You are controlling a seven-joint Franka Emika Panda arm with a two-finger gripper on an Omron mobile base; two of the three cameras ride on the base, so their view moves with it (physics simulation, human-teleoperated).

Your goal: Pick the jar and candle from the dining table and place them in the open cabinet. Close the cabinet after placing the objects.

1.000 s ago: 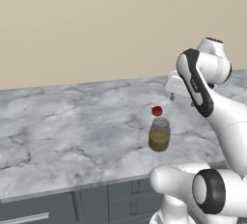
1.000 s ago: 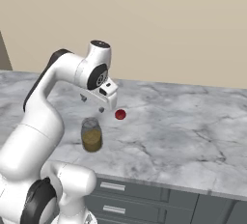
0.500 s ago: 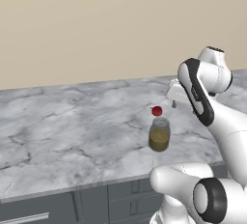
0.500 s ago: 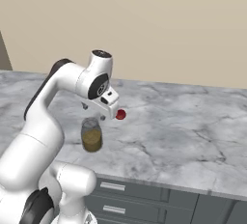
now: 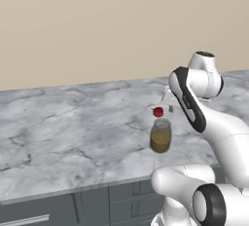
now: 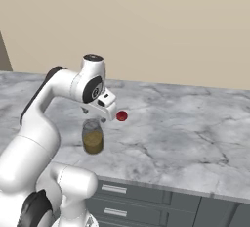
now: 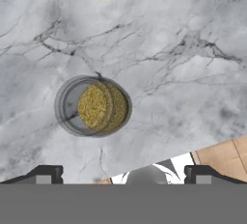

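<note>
Okay, my gripper (image 7: 123, 172) hangs released over the jar (image 7: 93, 105) on the table (image 7: 193, 49); nothing stowed yet.

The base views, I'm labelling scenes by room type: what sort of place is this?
Most likely a rendered kitchen or dining area: a long marble-veined table top with dark grey drawer fronts below, a glass jar of olive-brown stuff on it, and a plain beige wall behind.

One jar (image 5: 160, 136), one small red ball (image 5: 158, 112), one marble dining table (image 5: 63, 132).
</note>
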